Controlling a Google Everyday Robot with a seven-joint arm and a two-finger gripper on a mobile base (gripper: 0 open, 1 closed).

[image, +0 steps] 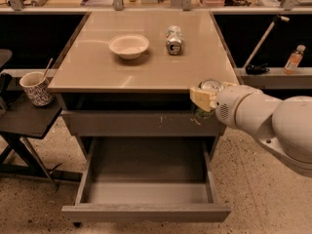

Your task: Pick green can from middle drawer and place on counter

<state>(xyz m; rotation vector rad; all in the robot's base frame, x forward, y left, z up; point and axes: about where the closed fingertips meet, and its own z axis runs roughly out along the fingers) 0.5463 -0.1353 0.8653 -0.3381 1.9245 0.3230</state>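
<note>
My gripper (203, 100) is shut on the green can (210, 86), whose silver top shows above the beige fingers (199, 96) and whose green body shows just below them. It holds the can upright at the front right corner of the tan counter (97, 67), about level with the counter's edge. The middle drawer (146, 212) is pulled out below and its grey floor is bare. My white arm comes in from the right.
On the counter lie a white bowl (128, 46) and a paler silver-grey can (173, 39) on its side. A scratched grey drawer front (122, 123) sits above the open drawer. A patterned cup (35, 87) stands on the dark side table (24, 118) at the left. A bottle (294, 59) stands far right.
</note>
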